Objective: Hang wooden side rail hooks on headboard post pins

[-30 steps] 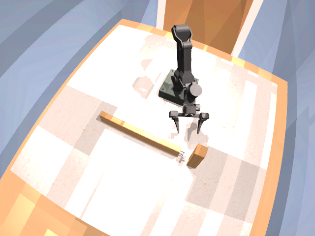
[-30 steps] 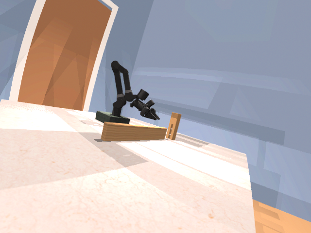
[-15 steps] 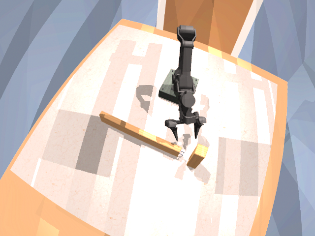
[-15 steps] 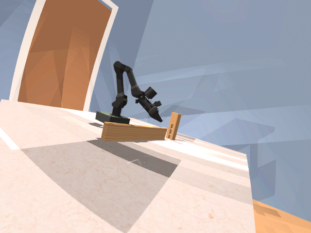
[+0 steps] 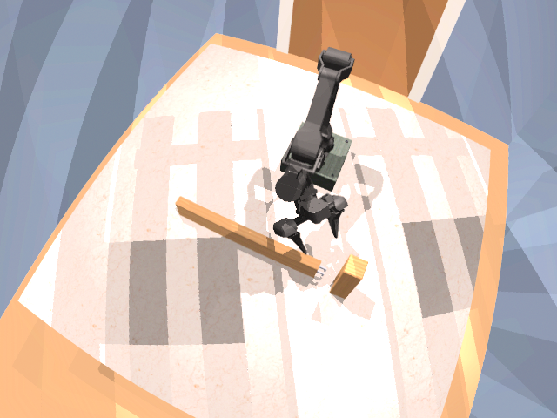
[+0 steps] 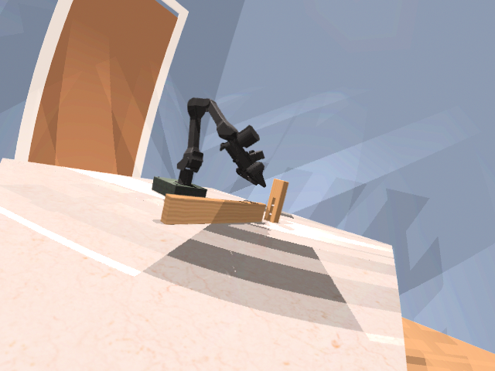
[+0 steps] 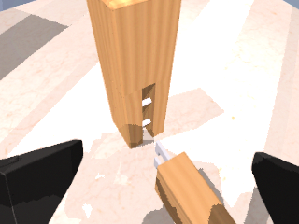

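The wooden side rail [image 5: 233, 228] [image 6: 240, 211] [image 7: 187, 179] lies along the table, standing on its narrow edge. Its steel hooks [image 5: 321, 271] [image 7: 162, 151] point toward the headboard post [image 5: 348, 278] [image 6: 281, 195] [image 7: 140, 51], with a small gap between. The post stands upright. In the wrist view its slot shows an upper pin [image 7: 147, 102] and a lower pin [image 7: 147, 122], with no hook on either. My gripper [image 5: 320, 244] [image 6: 264, 185] [image 7: 167, 154] is open and empty, above table height near the rail's hook end. The rail's end shows between the spread fingers in the wrist view, below them.
The arm's dark green base [image 5: 339, 157] [image 6: 172, 187] stands behind the rail, away from the post. The table's wooden edge [image 5: 498, 189] runs around the pale top. A brown door [image 5: 364, 40] [image 6: 87, 87] is in the background. Striped shadows cross the table.
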### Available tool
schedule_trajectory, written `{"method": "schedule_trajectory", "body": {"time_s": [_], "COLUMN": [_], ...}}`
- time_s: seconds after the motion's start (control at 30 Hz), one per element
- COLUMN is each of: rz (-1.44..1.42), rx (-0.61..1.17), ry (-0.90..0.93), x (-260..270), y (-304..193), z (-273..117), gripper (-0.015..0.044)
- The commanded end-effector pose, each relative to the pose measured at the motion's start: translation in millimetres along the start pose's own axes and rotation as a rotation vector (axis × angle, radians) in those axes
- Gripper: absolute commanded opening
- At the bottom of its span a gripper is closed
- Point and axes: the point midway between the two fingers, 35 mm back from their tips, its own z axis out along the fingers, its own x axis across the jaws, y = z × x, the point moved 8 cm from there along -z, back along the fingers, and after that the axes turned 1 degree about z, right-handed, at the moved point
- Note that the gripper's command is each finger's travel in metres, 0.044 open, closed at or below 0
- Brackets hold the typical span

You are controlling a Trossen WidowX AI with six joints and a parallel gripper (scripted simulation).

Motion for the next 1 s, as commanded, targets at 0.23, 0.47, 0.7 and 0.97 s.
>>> {"method": "schedule_trajectory", "body": {"time_s": [0.23, 0.47, 0.7, 0.97], "rz": [-0.006, -0.006, 0.045, 0.457], "rx": [-0.006, -0.006, 0.019, 0.163], "ry": [0.033, 0.033, 0.030, -0.017], "x": [-3.5, -3.5, -5.2, -17.0], "y": [1.0, 1.0, 2.8, 14.1], "z": [-2.9, -2.9, -2.1, 2.4], "gripper": [0.0440, 0.0440, 0.0440, 0.0440]}}
